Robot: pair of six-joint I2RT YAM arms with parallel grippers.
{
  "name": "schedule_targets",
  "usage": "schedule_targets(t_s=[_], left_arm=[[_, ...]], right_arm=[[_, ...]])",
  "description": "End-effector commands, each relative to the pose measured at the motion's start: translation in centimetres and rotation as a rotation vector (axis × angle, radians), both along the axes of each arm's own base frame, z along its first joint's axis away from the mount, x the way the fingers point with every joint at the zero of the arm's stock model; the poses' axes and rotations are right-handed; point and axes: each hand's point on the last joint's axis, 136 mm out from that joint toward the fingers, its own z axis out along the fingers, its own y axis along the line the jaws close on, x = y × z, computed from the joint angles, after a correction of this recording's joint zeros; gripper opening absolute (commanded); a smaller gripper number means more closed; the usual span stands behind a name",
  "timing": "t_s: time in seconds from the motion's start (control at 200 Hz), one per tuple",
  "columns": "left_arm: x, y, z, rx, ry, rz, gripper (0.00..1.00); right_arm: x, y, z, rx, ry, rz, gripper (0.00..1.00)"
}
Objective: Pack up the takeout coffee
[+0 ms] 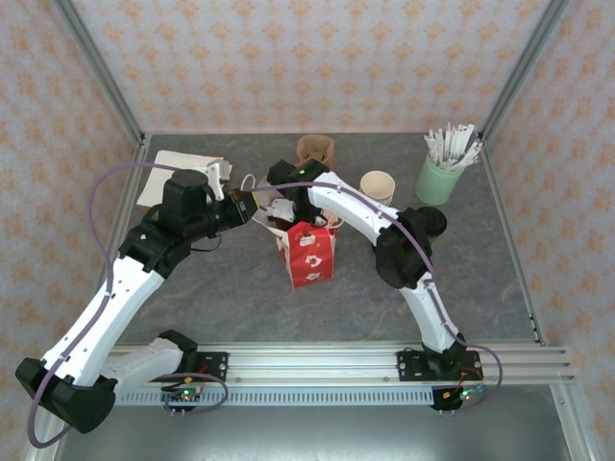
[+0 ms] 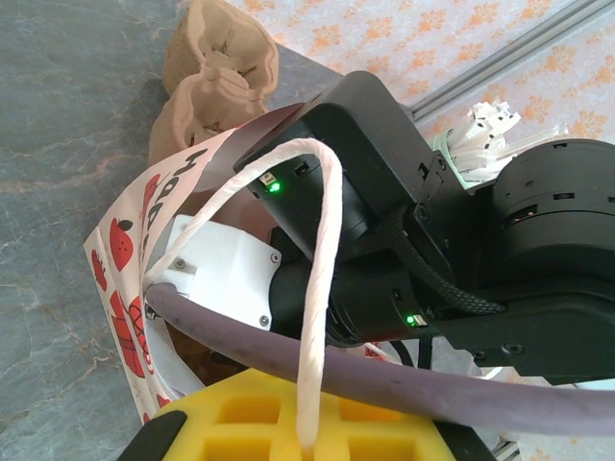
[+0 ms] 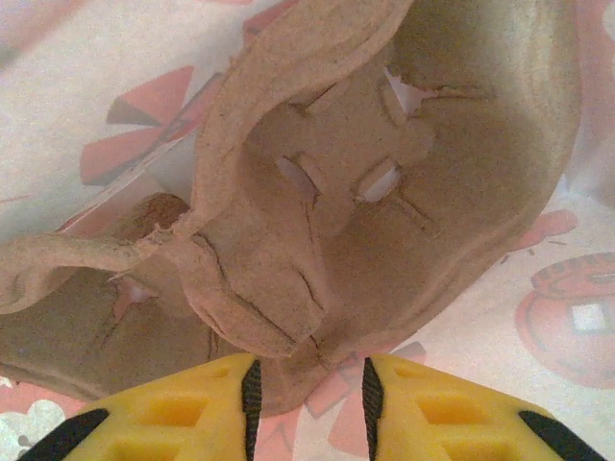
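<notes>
A red and white printed paper bag (image 1: 309, 254) stands mid-table. My left gripper (image 1: 252, 206) is shut on its white twisted handle (image 2: 322, 250), which runs down between the yellow fingers (image 2: 306, 447). My right gripper (image 3: 307, 403) is at the bag's mouth, open, with the lower edge of the brown pulp carrier (image 3: 384, 173) between its fingers and printed bag paper behind. A carrier (image 1: 314, 149) stands just behind the bag. One coffee cup (image 1: 378, 185) stands lidless, cream inside, at the back right. A black-lidded one (image 1: 431, 223) is partly hidden by the right arm.
A pale mint cup of white sticks (image 1: 442, 175) stands at the back right corner. White napkins (image 1: 178, 173) lie at the back left. The right arm's black wrist (image 2: 384, 192) and a purple cable (image 2: 384, 379) crowd the bag's mouth.
</notes>
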Motion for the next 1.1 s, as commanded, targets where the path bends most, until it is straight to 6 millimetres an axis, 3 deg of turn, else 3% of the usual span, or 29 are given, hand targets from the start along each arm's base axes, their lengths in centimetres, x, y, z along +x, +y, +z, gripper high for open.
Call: schedule_targets(t_s=[0.0,0.2,0.385,0.621,1.096], left_arm=[[0.1,-0.3,0.1,-0.005,-0.009,-0.009,0.03],[0.1,-0.4,0.1,-0.006,-0.008,-0.009,0.03],[0.1,-0.4,-0.2,0.001,-0.001,-0.011,0.04],[-0.1,-0.1,-0.5,0.018,0.004,-0.002,0.03],[-0.2,0.1,-0.6,0.031,0.005,0.002,0.03]], right_arm=[[-0.8,-1.1,-3.1,-0.093,0.051,-0.009,0.35],[-0.6,-0.5,-2.3,-0.055,0.049,-0.029,0.36],[-0.2,0.9,1.4,0.078,0.014,-0.048,0.39],[0.1,1.1,5.4,0.167,-0.028,-0.063,0.47],[0.7,1.0,9.9,0.274,-0.098,-0.099,0.62]])
